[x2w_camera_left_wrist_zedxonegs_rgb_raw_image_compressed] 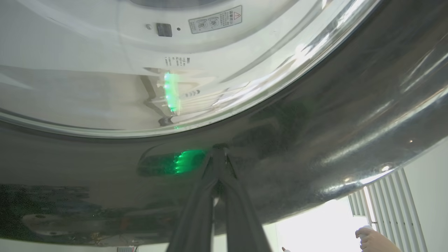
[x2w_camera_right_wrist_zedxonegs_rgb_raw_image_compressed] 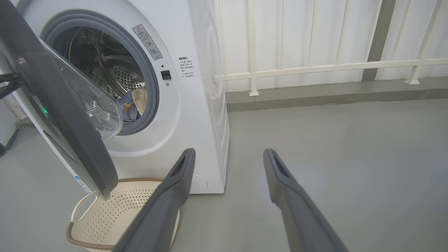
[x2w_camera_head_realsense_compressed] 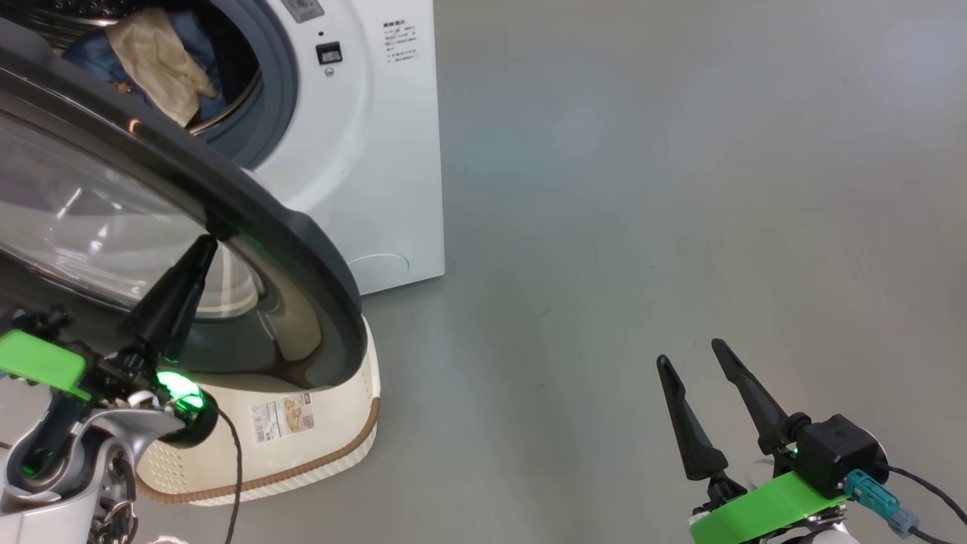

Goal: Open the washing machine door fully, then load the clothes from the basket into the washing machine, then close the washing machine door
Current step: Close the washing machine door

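Against door of washer, ajar: left gripper pinched closed, tips touching it, nothing held; clothes inside washer; basket beneath door; right gripper well right of washer, spread wide, empty.

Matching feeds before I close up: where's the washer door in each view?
Head view: door sweeps across the left half.
Left wrist view: door close up, across the frame.
Right wrist view: door at left, ajar above the basket.
Shared landmark: black latch slot on the washer front.
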Robot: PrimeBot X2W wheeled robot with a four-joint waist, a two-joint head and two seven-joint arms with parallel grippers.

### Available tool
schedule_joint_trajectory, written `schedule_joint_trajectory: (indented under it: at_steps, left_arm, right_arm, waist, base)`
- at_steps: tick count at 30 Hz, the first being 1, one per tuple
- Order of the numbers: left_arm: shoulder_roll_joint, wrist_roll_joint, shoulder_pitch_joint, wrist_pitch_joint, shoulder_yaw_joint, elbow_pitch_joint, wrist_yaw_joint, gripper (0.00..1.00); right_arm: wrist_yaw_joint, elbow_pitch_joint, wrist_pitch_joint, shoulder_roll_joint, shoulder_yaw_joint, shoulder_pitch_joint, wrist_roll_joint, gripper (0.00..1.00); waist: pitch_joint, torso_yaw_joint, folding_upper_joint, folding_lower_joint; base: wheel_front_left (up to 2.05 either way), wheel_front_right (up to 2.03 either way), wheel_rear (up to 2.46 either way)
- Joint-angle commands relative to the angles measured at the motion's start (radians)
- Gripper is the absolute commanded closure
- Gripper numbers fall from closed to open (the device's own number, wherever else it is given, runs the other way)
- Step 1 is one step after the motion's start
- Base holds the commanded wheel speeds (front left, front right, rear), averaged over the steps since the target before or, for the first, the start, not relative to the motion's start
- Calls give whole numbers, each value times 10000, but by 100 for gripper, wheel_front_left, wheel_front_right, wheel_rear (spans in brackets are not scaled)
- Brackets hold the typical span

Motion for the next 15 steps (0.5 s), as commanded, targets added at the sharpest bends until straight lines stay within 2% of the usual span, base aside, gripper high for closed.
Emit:
schedule_joint_trajectory:
  at_steps: [1, 15]
  left_arm:
    - [245, 136, -402, 44, 358, -168, -202, 100]
    - [98, 789, 1108, -272, 645, -724, -493, 100]
  right_arm:
    - [16, -209, -127, 0, 195, -344, 144, 0]
    - [16, -108, -219, 31, -41, -149, 116, 0]
  waist:
    - [10, 14, 0, 0]
    - [-111, 414, 0, 0]
  base:
    - [0, 0, 0]
    - [0, 0, 0]
